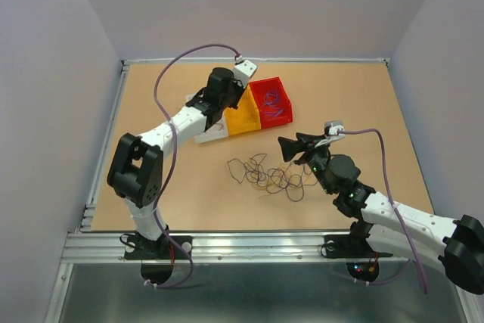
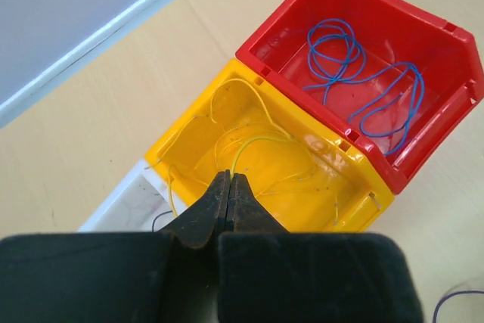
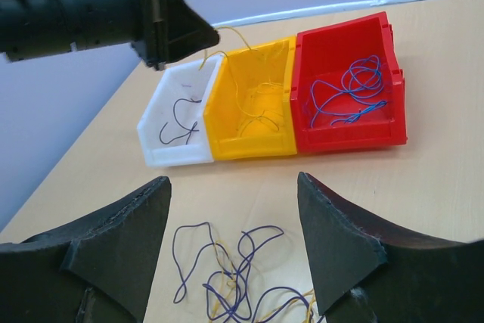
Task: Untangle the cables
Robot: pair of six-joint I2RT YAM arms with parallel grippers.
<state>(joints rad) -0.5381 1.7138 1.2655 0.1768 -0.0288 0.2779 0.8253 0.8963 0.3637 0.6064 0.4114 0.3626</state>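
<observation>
My left end effector (image 2: 229, 187) is pinched shut on a yellow wire (image 2: 257, 141) above the yellow bin (image 3: 253, 141), I judge so that it drops in by colour: 1 blue wire (image 3: 344, 96) lies in the red bin (image 3: 355, 138), 1 dark wire (image 3: 178, 122) in the white bin (image 3: 178, 155). My right end effector (image 3: 233, 183) hangs wide open over the cables (image 1: 272, 175), probably ready for the next pick. They sprawl loose on the worktop (image 1: 363, 111) between my arms, long axis running left to right.
</observation>
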